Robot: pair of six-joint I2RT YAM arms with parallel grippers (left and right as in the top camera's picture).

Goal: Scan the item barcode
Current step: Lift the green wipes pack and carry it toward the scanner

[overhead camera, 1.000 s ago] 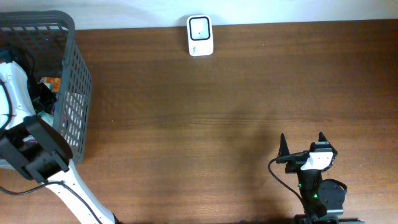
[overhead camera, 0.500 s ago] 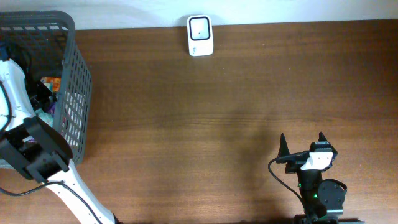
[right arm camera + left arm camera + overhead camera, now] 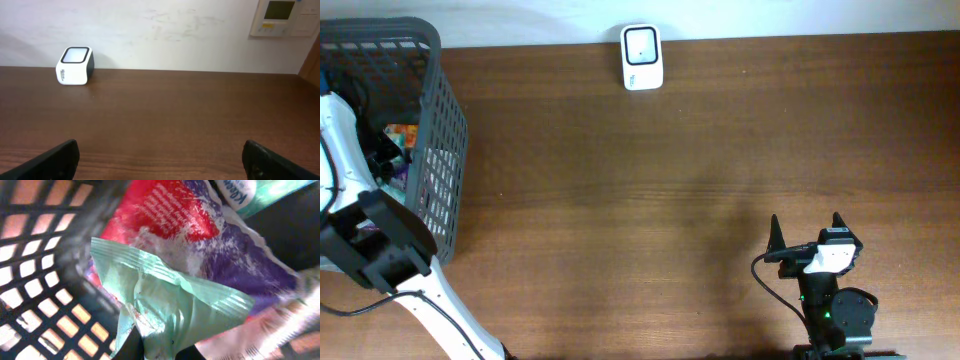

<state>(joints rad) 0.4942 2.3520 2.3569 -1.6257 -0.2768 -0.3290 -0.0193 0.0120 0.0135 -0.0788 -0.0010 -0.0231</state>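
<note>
My left gripper reaches down inside the grey mesh basket, and its dark fingers are shut on the crumpled end of a mint-green packet. Under that packet lies a red and purple packet. In the overhead view the white left arm shows, going into the basket. The white barcode scanner stands at the table's far edge, also seen as the white scanner in the right wrist view. My right gripper rests open near the front right, with nothing between its fingers.
The basket wall is close on the left of the green packet. A teal-labelled item and a pale pink packet also lie in the basket. A wall panel hangs behind the table.
My left gripper's fingers have closed on the green packet inside the basket. The left arm shifted slightly. The right arm has not moved.
</note>
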